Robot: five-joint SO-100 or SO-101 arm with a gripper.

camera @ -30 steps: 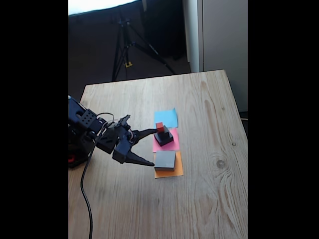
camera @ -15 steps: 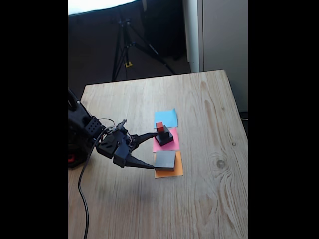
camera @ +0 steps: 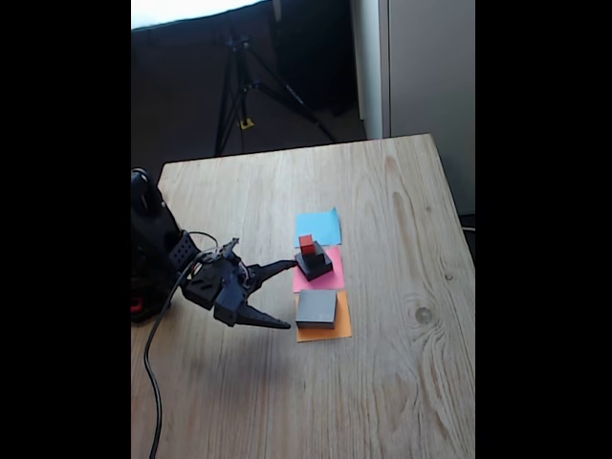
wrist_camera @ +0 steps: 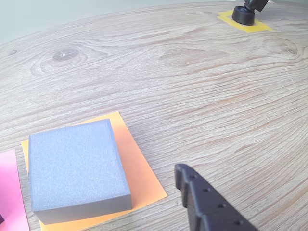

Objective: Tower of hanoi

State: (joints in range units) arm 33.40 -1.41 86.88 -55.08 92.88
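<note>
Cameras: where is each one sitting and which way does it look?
Fixed view: high above the table, looking down its length; arm and open gripper at left.
Wrist view: low on the arm, looking across the table past one finger.
Both show the grey block on the orange square.

You had nothing to read here: no text, label, brand, number or sign showed on any surface in the fixed view or the wrist view.
</note>
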